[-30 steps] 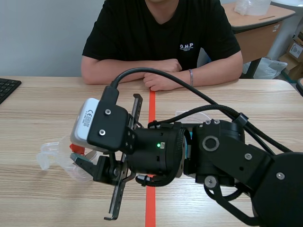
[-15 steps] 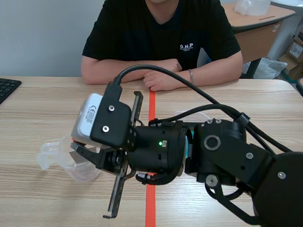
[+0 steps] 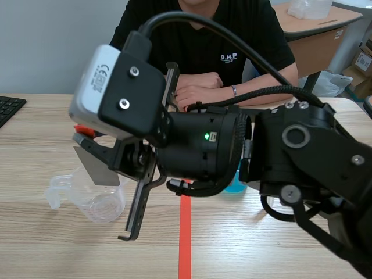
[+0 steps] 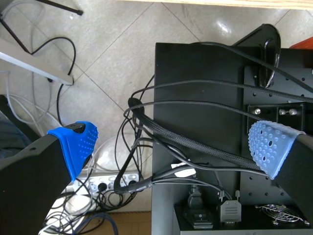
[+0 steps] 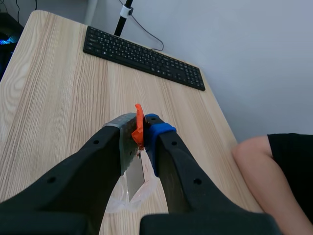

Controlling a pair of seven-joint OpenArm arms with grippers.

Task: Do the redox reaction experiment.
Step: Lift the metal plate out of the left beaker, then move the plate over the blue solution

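On the desk [image 3: 35, 133], near its left edge, stood the plastic cup [image 3: 102, 204]. The right gripper [image 5: 139, 132], clamped on the metal plate [image 3: 96, 168], had raised it above the cup; immersion had likely not yet happened. The left gripper [image 4: 171, 142] hung spread, empty.

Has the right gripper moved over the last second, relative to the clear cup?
Yes. The right gripper has risen, lifting the grey metal strip up from the clear cup, which has stayed put.

A black keyboard [image 5: 144, 58] lies on the wooden table [image 5: 58, 103], well apart from a person [image 3: 197, 40] resting forearms there.
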